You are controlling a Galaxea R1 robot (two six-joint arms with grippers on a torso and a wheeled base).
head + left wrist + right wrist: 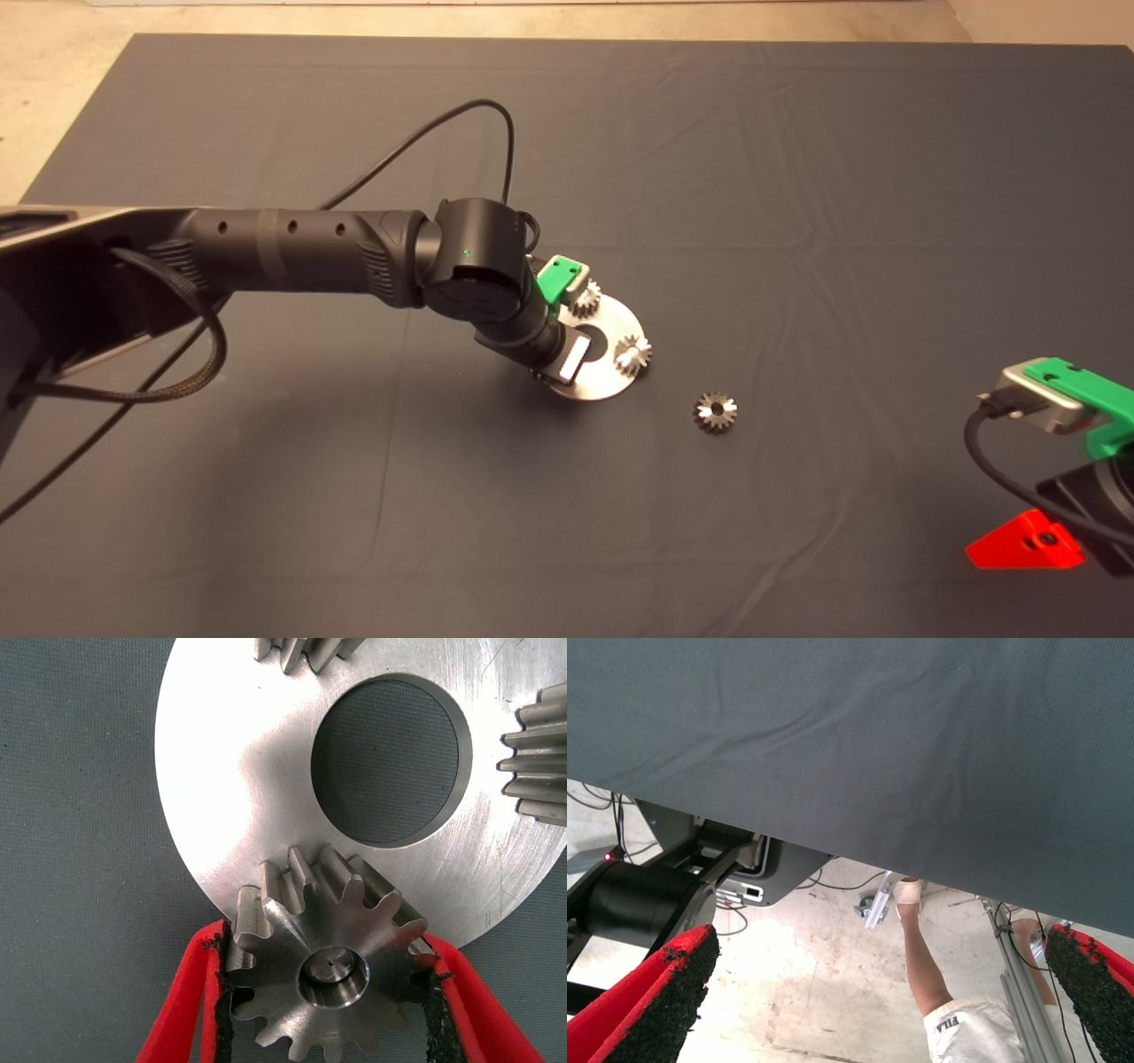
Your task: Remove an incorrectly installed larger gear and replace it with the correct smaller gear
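Larger gear [330,979] is being clamped between the red fingers [182,1010] of the left gripper [330,992], black pads pressing on its teeth from both sides. It is sitting on the rim of the round steel plate [221,797], overhanging the edge, at roughly 7 o'clock of the plate's big centre hole [390,757] in the wrist view. A pin or hub is being seen in the gear's bore; whether the gear is seated or lifted cannot be told.

Two small gears are being carried on the same plate: one [586,299] at about 11 o'clock of the plate in the head view, one [633,353] at about 3 o'clock. In the head view the larger gear is being hidden under the left arm [292,252], which is being extended from 9 o'clock over the plate.

Smaller gear [715,412] is lying loose on the dark mat [797,177], near the plate at about 4 o'clock of it, not touching.

Right gripper [1026,542] is being held parked at the 4 o'clock edge of the head view, fingers [651,1005] spread wide apart with nothing between them. A person's leg [921,948] is being shown beyond the mat edge in its wrist view.
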